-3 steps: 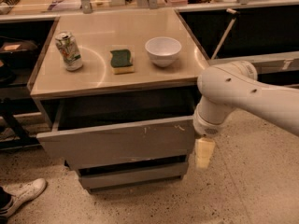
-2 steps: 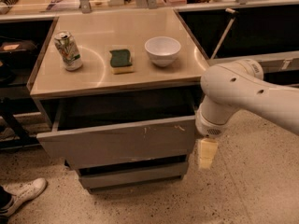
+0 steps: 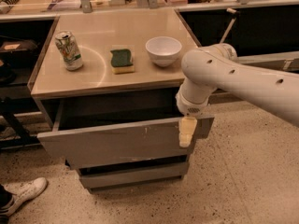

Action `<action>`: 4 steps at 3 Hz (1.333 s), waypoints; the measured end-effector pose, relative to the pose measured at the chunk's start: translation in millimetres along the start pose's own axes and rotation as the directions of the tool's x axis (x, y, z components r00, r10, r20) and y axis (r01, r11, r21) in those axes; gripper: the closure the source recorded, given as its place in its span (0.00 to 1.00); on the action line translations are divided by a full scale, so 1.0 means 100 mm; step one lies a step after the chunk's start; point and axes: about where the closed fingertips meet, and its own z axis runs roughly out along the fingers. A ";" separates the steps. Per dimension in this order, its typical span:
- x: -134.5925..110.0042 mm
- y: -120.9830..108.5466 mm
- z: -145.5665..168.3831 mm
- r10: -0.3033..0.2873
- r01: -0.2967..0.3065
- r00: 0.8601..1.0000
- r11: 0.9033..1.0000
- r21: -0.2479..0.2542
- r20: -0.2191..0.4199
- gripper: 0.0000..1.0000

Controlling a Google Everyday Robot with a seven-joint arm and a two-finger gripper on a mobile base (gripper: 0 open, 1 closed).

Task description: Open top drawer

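The top drawer (image 3: 112,146) is a wide grey handleless panel with small pale scratches. It stands pulled out from under the counter, and a dark gap shows behind its top edge. My gripper (image 3: 187,132) hangs from the white arm (image 3: 243,85) in front of the drawer's front panel, near its right end. A narrower grey drawer (image 3: 133,175) sits below, pushed further in.
On the tan countertop (image 3: 93,80) stand a drinks can (image 3: 68,50), a green and yellow sponge (image 3: 122,60) and a white bowl (image 3: 163,50). A person's white shoe (image 3: 21,195) is on the speckled floor at the lower left. Dark shelving flanks the cabinet on both sides.
My gripper has moved up and left, from beside and below the drawer's right end to in front of the front panel. The drawer stays pulled out.
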 end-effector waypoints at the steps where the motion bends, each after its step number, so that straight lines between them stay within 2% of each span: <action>1: -0.19 -0.16 0.16 -0.034 0.035 0.999 0.999 -0.022 0.014 0.00; 2: -0.27 -0.07 0.29 -0.032 0.032 0.999 0.996 -0.084 0.003 0.00; 3: -0.10 0.19 0.35 0.005 -0.012 0.999 0.987 -0.159 -0.045 0.00; 4: 0.06 0.47 0.38 0.036 -0.052 0.996 0.976 -0.213 -0.082 0.00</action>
